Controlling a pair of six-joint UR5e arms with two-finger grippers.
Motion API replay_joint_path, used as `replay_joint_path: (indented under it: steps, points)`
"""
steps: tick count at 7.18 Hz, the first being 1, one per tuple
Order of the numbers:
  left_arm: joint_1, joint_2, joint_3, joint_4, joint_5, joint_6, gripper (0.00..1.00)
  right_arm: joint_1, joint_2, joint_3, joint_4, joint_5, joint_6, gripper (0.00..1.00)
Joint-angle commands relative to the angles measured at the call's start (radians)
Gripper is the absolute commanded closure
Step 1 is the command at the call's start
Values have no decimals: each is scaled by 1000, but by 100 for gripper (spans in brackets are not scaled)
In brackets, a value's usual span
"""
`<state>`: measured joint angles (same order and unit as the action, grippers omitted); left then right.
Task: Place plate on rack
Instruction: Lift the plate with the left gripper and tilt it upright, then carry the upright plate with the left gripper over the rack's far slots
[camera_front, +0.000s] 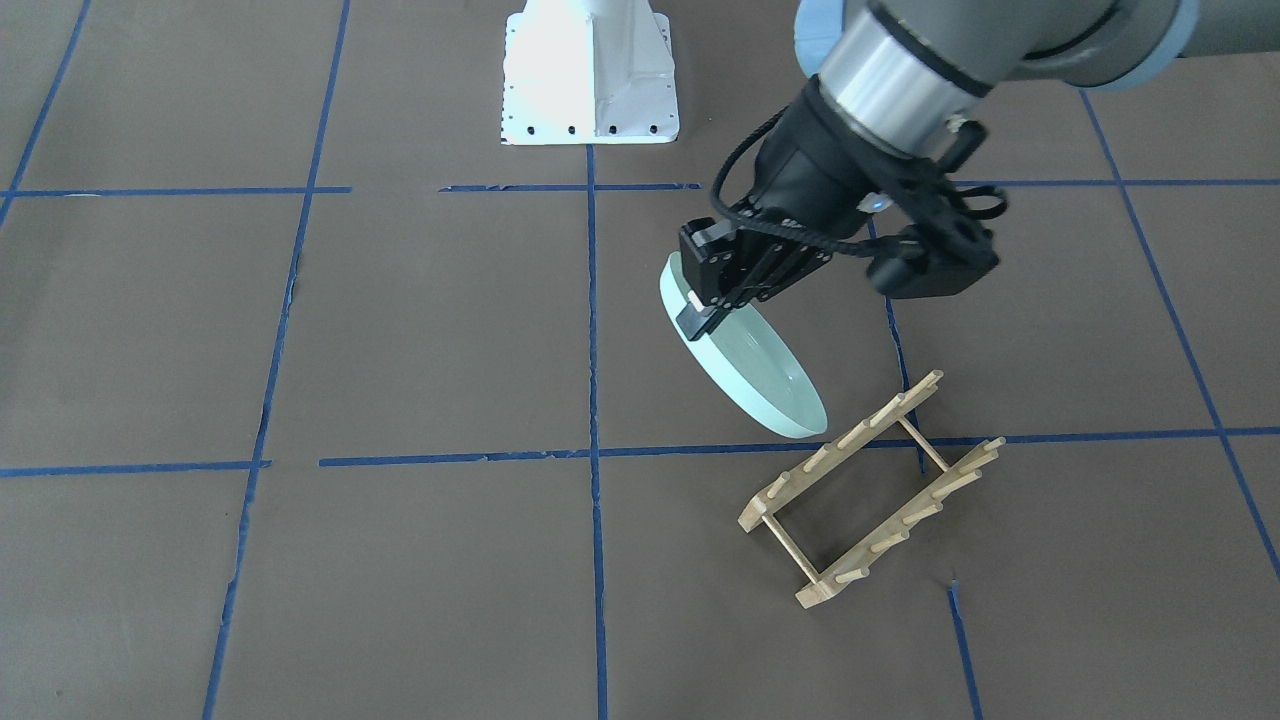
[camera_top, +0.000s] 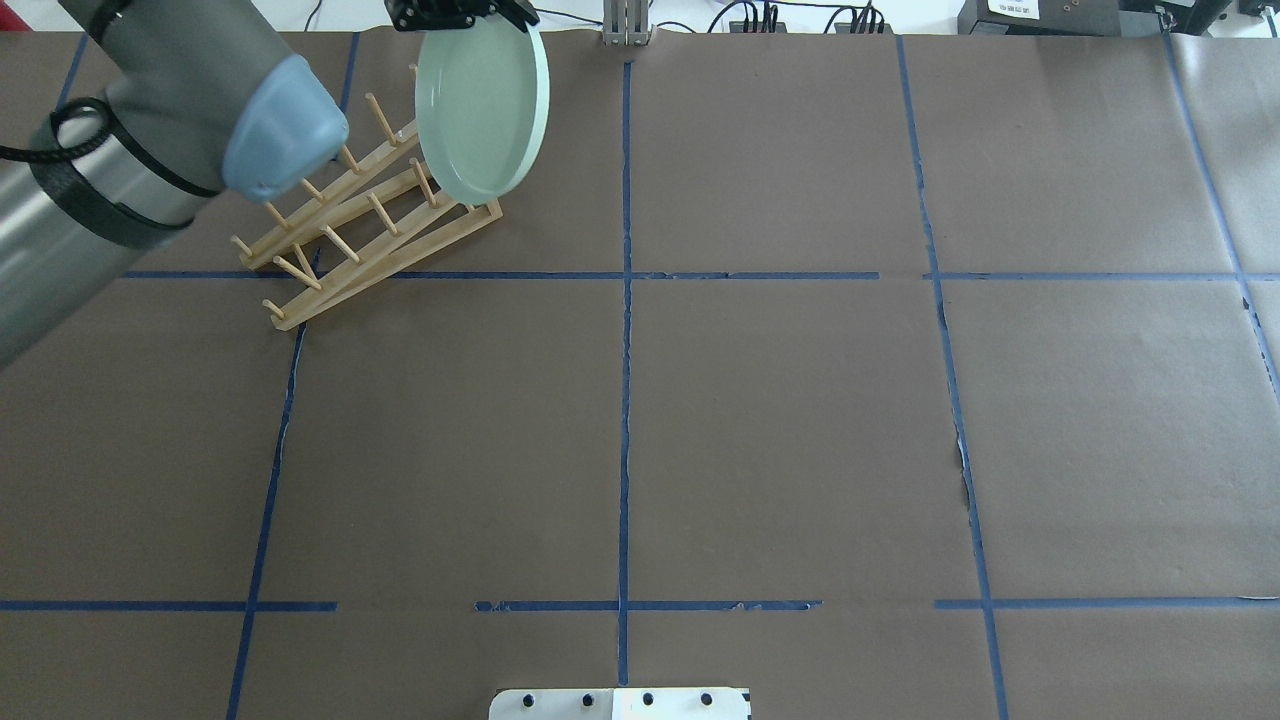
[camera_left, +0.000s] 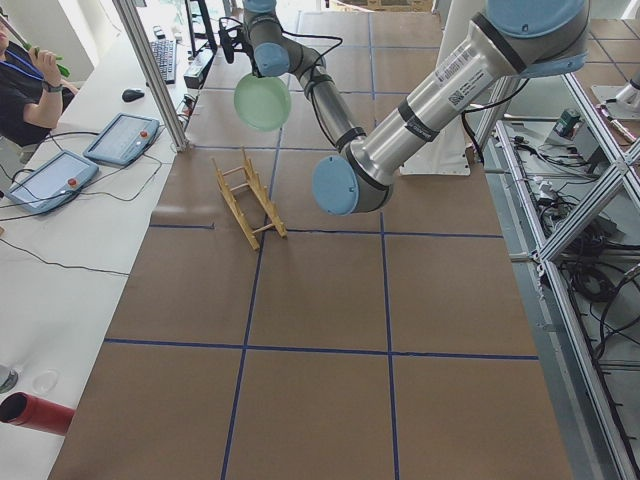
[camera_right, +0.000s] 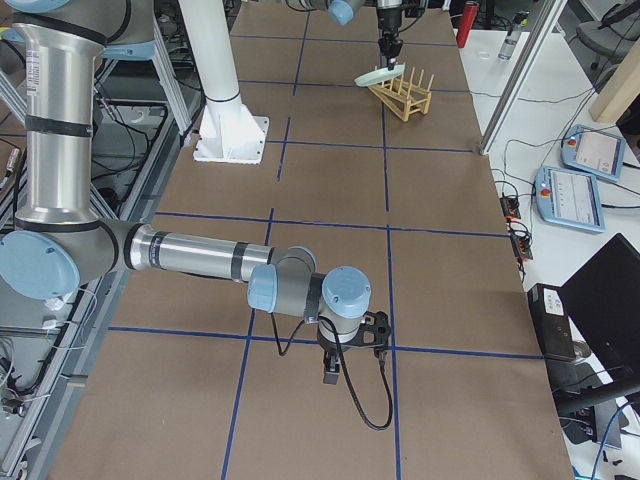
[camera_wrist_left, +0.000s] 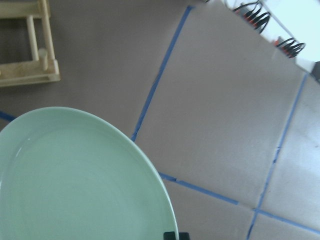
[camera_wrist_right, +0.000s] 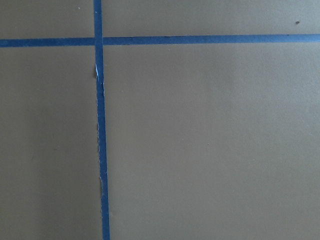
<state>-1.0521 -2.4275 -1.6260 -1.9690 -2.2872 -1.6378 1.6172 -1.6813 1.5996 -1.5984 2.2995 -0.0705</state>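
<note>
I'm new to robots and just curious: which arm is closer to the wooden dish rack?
Left. The left arm hangs right by the dish rack, its jaws gripping the mint-green plate. The right arm sits far away toward the table's opposite end.

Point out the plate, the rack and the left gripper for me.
plate (camera_front: 758, 372), front-facing view, its inner face
rack (camera_front: 845, 443), front-facing view, on one rail
left gripper (camera_front: 700, 318), front-facing view, between its fingertips at the rim

Plate (camera_front: 760, 375): pale mint green, faint concentric rings. Rack (camera_front: 853, 436): light natural wood. Table (camera_front: 400, 330): brown paper, gridded with blue tape lines (camera_front: 593, 330). Left gripper (camera_front: 697, 320): black. Left arm (camera_front: 900, 80): grey and silver, pale blue caps. Base (camera_front: 590, 75): white.
</note>
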Motion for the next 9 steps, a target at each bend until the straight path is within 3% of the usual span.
replay_joint_path:
  steps: [1,2,4,6,7,9]
  points:
    - [-107,51,114,-413,-37,-116,100,0,0,0,0,0,0,0]
    - [-114,70,180,-556,-32,-149,100,1,0,-1,0,0,0,0]
    - [-115,122,202,-715,-25,-187,100,0,0,0,0,0,0,0]
    - [-105,136,317,-979,137,-261,100,0,0,-1,-2,0,0,0]
    - [-80,160,354,-1051,191,-261,100,1,0,-1,0,0,0,0]
    - [-53,191,357,-1082,198,-261,100,1,0,-1,0,0,0,0]
